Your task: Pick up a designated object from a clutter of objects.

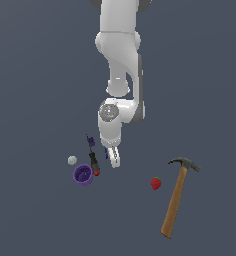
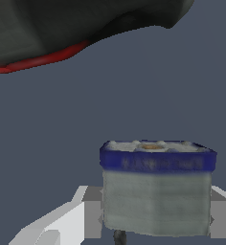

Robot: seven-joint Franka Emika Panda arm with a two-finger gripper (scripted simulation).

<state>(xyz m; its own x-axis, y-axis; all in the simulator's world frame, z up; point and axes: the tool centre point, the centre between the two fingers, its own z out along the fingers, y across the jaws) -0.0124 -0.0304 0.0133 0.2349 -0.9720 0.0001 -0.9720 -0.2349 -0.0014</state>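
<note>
The designated object (image 2: pixel 157 191) is a small pale grey-white block with a dark blue band near its top. It sits between my two fingers, whose pads (image 2: pixel 92 213) touch it on both sides. In the exterior view my gripper (image 1: pixel 113 158) is low among the clutter, and only a bit of blue from the piece (image 1: pixel 106 153) shows beside the fingers. The black-and-red stick (image 1: pixel 93 164) lies close by, toward the exterior view's left, and also shows large in the wrist view (image 2: pixel 62 28).
A purple cup (image 1: pixel 83 175) and a whitish ball (image 1: pixel 72 160) lie to the exterior view's left of the gripper. A tiny purple piece (image 1: pixel 90 141) is behind the stick. A red strawberry (image 1: pixel 156 183) and a wooden-handled hammer (image 1: pixel 177 197) lie to the right.
</note>
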